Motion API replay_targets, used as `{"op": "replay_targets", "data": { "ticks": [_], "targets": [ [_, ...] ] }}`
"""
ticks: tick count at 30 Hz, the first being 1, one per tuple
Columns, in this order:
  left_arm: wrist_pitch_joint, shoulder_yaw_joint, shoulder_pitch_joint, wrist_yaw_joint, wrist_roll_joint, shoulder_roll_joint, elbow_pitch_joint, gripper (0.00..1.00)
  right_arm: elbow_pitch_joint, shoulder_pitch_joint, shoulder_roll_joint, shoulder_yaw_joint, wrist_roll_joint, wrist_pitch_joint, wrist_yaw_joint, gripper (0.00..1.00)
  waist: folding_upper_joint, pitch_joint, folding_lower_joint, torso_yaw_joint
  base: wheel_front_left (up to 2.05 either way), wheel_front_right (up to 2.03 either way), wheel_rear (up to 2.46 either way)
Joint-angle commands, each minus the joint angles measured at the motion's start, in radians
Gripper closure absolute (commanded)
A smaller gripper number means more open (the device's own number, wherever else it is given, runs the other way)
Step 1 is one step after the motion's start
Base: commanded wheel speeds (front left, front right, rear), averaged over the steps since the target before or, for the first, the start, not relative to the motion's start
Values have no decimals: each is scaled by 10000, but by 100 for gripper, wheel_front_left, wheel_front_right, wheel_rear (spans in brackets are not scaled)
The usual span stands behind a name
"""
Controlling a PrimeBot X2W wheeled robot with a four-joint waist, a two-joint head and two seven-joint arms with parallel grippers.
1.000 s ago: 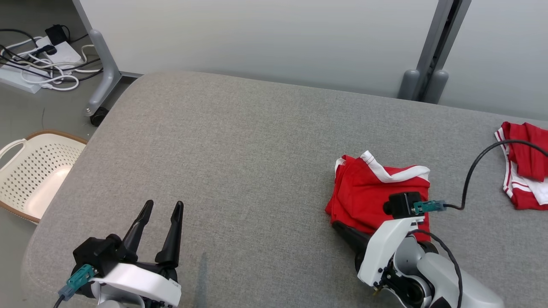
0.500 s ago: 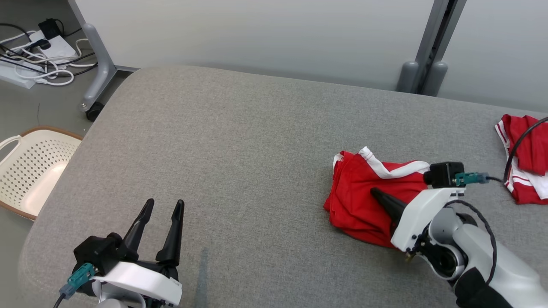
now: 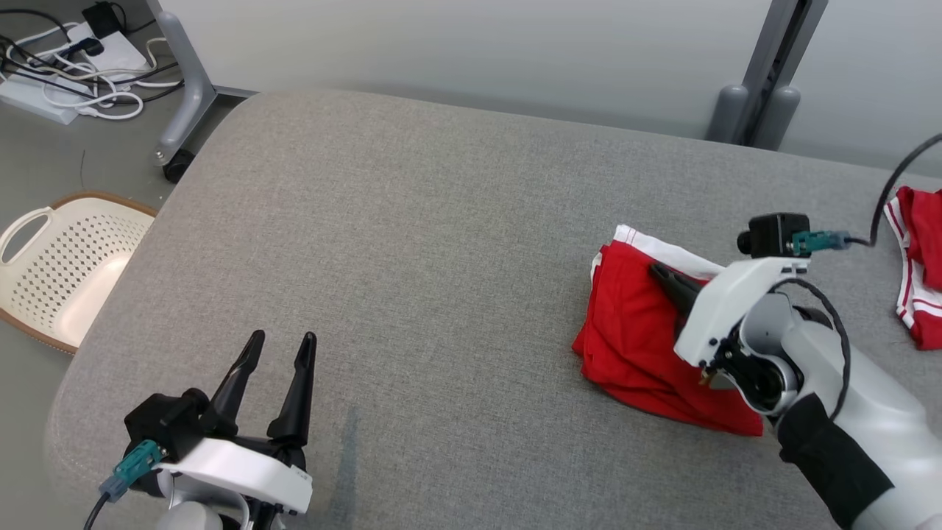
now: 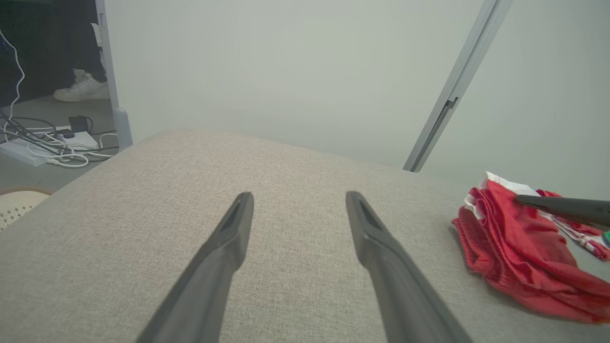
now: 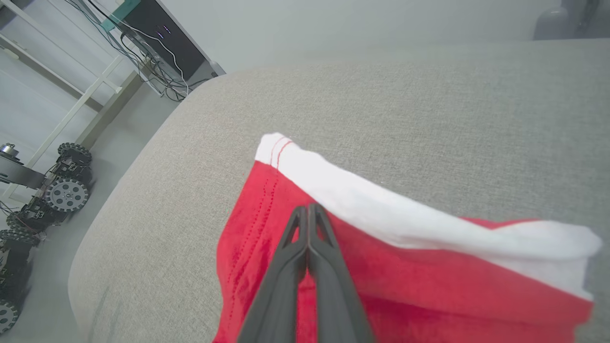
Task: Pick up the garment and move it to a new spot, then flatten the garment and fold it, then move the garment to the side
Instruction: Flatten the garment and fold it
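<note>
The garment [image 3: 633, 331] is a folded red piece with a white band, lying on the right part of the grey table [image 3: 441, 221]. My right gripper [image 3: 655, 270] is shut with nothing between its fingers; they point across the red cloth toward the white band. In the right wrist view its closed tips [image 5: 307, 207] sit just over the garment [image 5: 405, 267], short of the band. My left gripper [image 3: 282, 338] stands open over bare table at the near left, far from the cloth. The left wrist view has the left gripper [image 4: 299, 200] open, with the garment [image 4: 519, 247] off to the right.
A second red and white garment [image 3: 920, 280] lies at the table's right edge. On the floor to the left stand a cream perforated basket [image 3: 59, 272] and a tangle of cables [image 3: 73, 59]. A grey partition post [image 3: 765, 73] stands behind the table. Small wheeled machines [image 5: 62, 190] sit on the floor.
The head camera has shifted. My right gripper, shut throughout, has swung from the garment's near edge up over it toward the white band, which now lies flatter. The left arm has stayed put.
</note>
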Motion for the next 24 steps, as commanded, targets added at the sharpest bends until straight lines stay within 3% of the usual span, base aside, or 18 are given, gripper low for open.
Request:
{"op": "replay_targets", "data": {
  "ticks": [1,9,22,23,24],
  "targets": [
    [-2,-13,-296,-15,-42,56,-3,0,194,-244,146,78,-43,-48,7,100,0,83,0,23,0,0,0],
    [-2,-75,-353,-14,-85,59,101,0,493,-755,415,402,191,-803,7,100,0,99,0,63,0,0,0],
    [-2,225,59,-15,82,187,-4,0,-597,171,-473,946,485,-2292,7,100,0,-521,0,-778,0,0,0],
    [-2,239,109,-15,97,187,-15,0,-649,274,-574,931,465,-2425,7,91,0,-562,0,-839,0,0,0],
    [-2,262,162,-15,115,191,-25,0,-693,368,-652,911,472,-2522,7,70,0,-597,0,-898,0,0,0]
  ]
}}
